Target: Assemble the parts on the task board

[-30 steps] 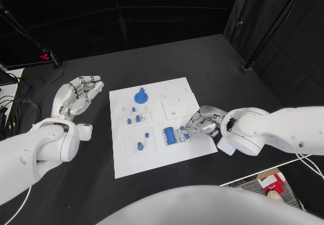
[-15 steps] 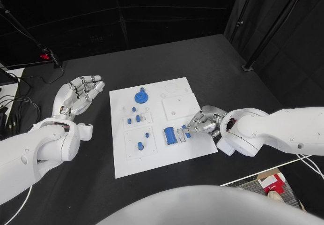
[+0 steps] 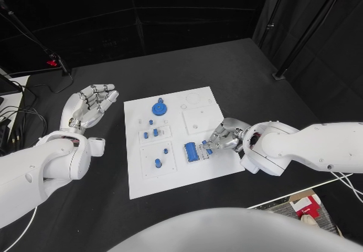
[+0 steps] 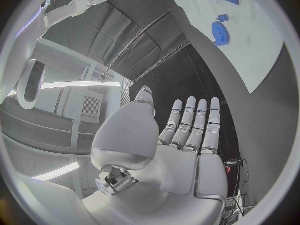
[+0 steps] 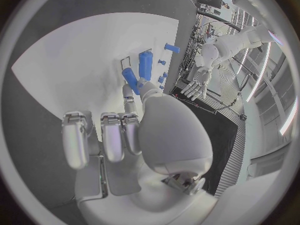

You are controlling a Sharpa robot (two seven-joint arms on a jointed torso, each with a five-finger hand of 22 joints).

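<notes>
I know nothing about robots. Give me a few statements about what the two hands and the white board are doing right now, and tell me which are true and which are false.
1. The left hand is held over the black table beside the task board, fingers apart, holding nothing. True.
2. The right hand is lifted high above the board's far edge. False: it is low at the board's near right side, fingers at a long blue part.
3. A round blue gear sits near the board's far end. True.
4. The board lies on a wooden table. False: the table is black.
5. The left hand touches the gear. False: it is off the board.
</notes>
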